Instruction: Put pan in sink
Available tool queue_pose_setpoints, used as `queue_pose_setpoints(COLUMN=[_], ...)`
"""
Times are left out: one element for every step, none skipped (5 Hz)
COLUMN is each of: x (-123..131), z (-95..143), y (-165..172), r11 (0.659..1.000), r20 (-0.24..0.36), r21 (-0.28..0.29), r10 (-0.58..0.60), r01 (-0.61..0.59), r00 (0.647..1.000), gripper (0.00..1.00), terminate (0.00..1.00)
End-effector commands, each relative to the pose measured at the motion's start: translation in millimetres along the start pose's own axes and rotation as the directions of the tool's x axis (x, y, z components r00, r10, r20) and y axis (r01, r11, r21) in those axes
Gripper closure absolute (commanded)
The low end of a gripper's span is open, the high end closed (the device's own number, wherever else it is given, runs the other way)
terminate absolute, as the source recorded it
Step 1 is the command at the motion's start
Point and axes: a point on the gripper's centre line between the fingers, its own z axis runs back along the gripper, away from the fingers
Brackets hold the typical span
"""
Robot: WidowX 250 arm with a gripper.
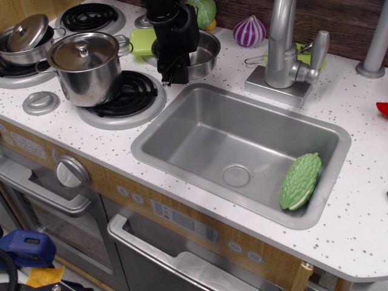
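Observation:
The pan [205,56] is a small shallow steel pan at the back of the counter, just behind the sink's far left corner. My black gripper [173,74] reaches down over the pan's left rim and is shut on it; the pan looks raised off the counter. The arm hides the pan's left side and its handle. The sink [200,133] is a grey rectangular basin with a round drain [236,176], in front and to the right of the gripper.
A green bumpy toy vegetable [301,180] lies in the sink's right front corner. The faucet [282,48] stands behind the sink. A tall lidded pot [88,63] sits on the burner to the left, a smaller lidded pot [24,36] behind it. A purple onion [250,30] is at the back.

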Motion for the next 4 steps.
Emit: queue_pose_setpoints(x=[11.5, 15.7, 29.0, 48.9], z=[23.1, 25.0, 28.7, 26.3], y=[-1.1, -12.5, -24.7, -53.1], r11=[0.999, 0.997, 0.994, 0.982], r20=[-0.002, -0.011, -0.005, -0.002], r21=[0.048, 0.054, 0.048, 0.059], r10=[0.022, 0.047, 0.097, 0.179], r01=[-0.022, -0.047, -0.096, -0.179], r00=[1.000, 0.999, 0.995, 0.984], gripper=[1.00, 1.00, 1.00, 1.00], terminate=[0.00, 0.00, 0.00, 0.00])
